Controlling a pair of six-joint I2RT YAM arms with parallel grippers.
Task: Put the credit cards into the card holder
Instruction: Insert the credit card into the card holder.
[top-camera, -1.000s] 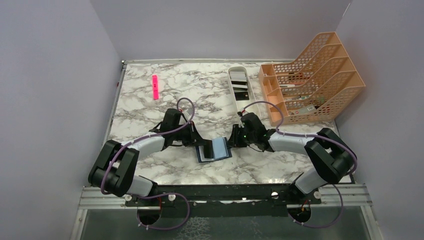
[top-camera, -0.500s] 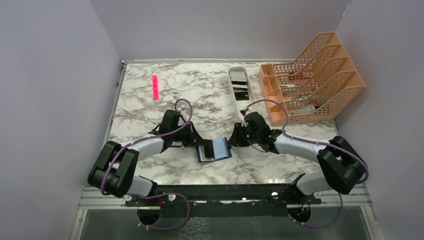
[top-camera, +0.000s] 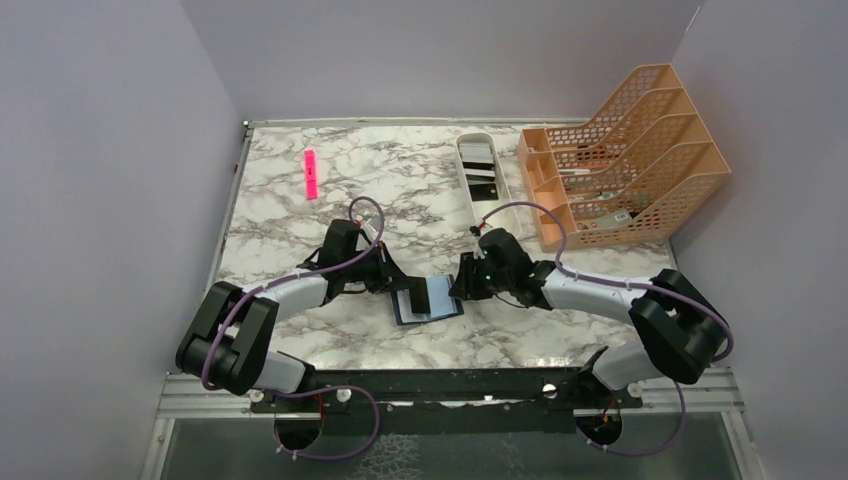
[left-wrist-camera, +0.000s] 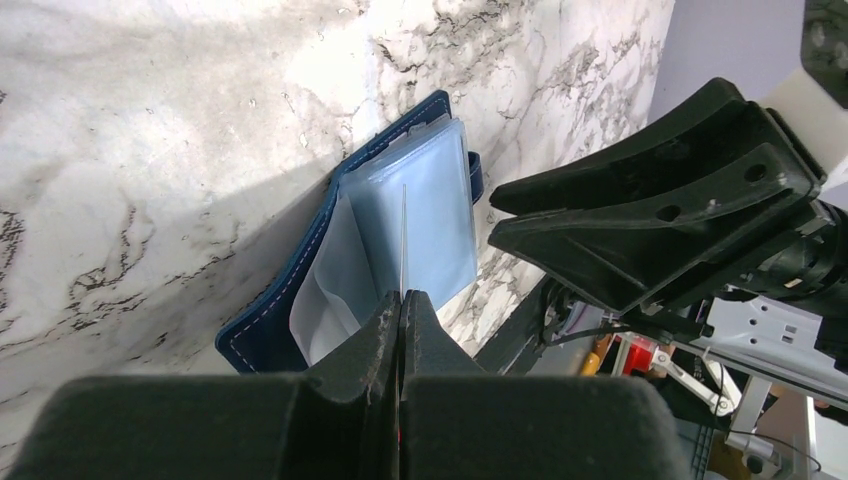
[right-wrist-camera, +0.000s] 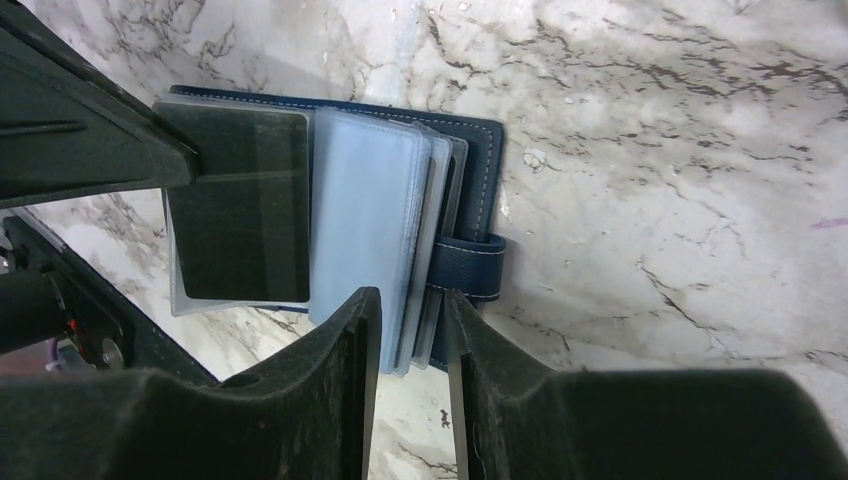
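The card holder (top-camera: 415, 318) lies open on the marble table between my grippers, navy outside (left-wrist-camera: 290, 300) with pale blue plastic sleeves (right-wrist-camera: 365, 220). My left gripper (top-camera: 400, 290) is shut on a dark credit card (right-wrist-camera: 238, 205), which lies over the holder's left half. In the left wrist view the card (left-wrist-camera: 403, 240) shows edge-on, as a thin line ahead of the closed left gripper (left-wrist-camera: 402, 298). My right gripper (right-wrist-camera: 410, 300) is closed to a narrow gap on the near edges of the sleeves, beside the strap (right-wrist-camera: 465, 270).
A long white oval tray (top-camera: 487, 180) holding more cards stands at the back, right of centre. An orange mesh file rack (top-camera: 625, 160) stands at the back right. A pink marker (top-camera: 310, 173) lies at the back left. Walls close in on three sides.
My right gripper is still at the holder's right edge. The dark card has barely moved. The left arm has barely shifted.
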